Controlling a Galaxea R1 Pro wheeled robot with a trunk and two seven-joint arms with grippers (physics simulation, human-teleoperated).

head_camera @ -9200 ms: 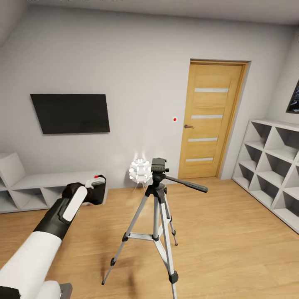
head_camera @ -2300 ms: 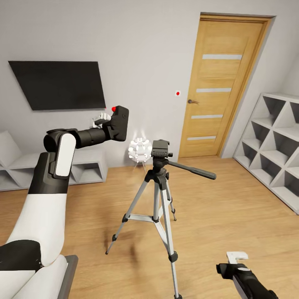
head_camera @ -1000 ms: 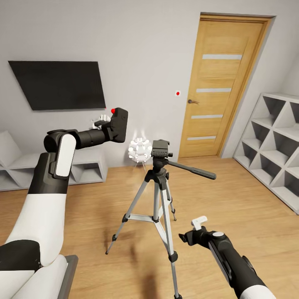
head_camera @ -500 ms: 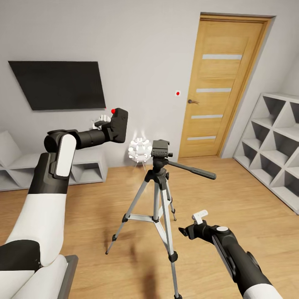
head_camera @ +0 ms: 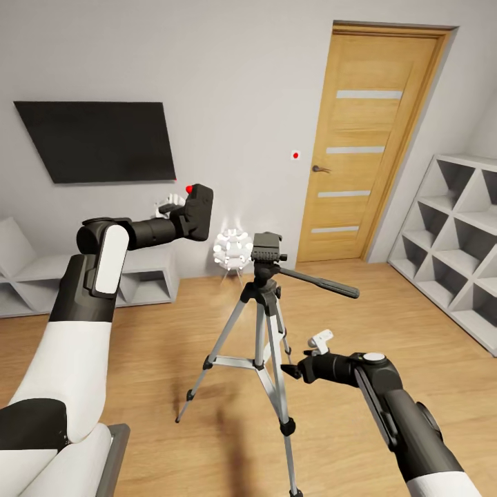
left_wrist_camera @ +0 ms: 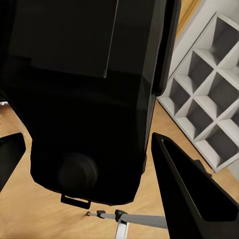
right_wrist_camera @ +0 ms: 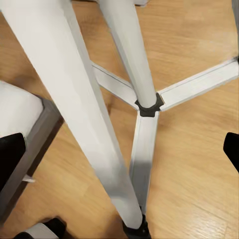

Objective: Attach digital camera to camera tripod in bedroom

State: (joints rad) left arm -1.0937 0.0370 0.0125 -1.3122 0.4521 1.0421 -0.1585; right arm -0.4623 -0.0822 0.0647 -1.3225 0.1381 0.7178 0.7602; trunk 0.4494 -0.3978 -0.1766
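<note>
The digital camera (head_camera: 199, 209), black with a red button (head_camera: 189, 188) on top, hangs in the air left of and above the camera tripod's head (head_camera: 266, 247). My left gripper (head_camera: 181, 212) is shut on it. In the left wrist view the camera's body (left_wrist_camera: 89, 99) is seen close up between the black fingers (left_wrist_camera: 191, 196). The camera tripod (head_camera: 266, 324) stands on the wood floor, its pan handle (head_camera: 321, 283) pointing right. My right gripper (head_camera: 304, 356) is open beside the tripod's right leg, at mid height. The silver legs (right_wrist_camera: 74, 99) and brace joint (right_wrist_camera: 148, 105) lie between its fingertips (right_wrist_camera: 11, 154).
A wooden door (head_camera: 369, 145) and a black TV (head_camera: 96, 141) are on the far wall. White cube shelving (head_camera: 455, 235) lines the right wall; a low white shelf unit (head_camera: 141, 276) stands at the left. A white spiky lamp (head_camera: 232, 250) sits behind the tripod.
My right arm has risen and moved left, close to the tripod's leg. The left gripper with the camera has sunk slightly and edged right. The tripod has not moved.
</note>
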